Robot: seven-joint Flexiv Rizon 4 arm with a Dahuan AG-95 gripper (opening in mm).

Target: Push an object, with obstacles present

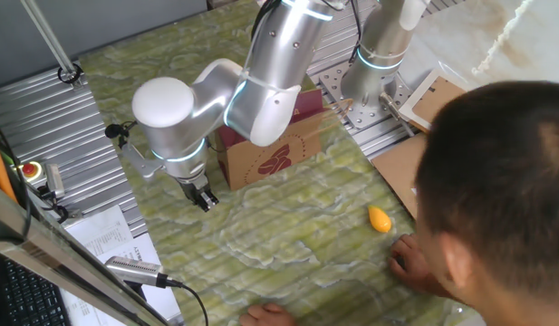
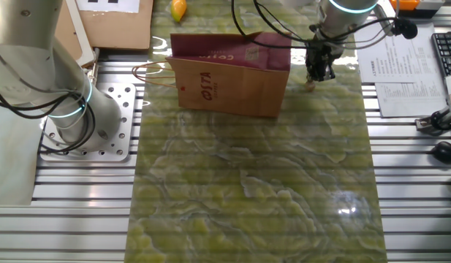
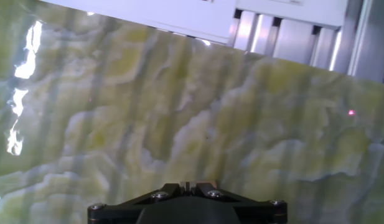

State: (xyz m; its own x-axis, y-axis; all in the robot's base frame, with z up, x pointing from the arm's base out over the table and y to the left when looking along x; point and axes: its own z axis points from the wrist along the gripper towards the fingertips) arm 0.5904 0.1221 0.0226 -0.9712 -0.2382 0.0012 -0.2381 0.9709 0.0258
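Hand view gives little: green-yellow marbled bench ahead of the end effector, whose tips are seen pressed together at the bottom edge, with nothing pinched. Only a sliver of the cube is caught in this view.

The relation is read from the other fixed view. There the end effector is hung low over the far right part of the bench, just beside the right end of the paper bag. A tiny pale tan cube is made out right under the fingertips, on the bench, slightly toward the camera and the bag side. Contact cannot be confirmed; it is too small to tell. Its long axis cannot be judged either, as it reads as roughly square.

From one fixed view the end effector is seen near the bench's left edge, the bag standing just behind it, but the cube is not resolved there.

Judged: the cube lies at the tips, with the bag's end wall close by on one side, so a push along the bag rather than into it is called for. An orange-yellow lump is well apart, near a person's hand.
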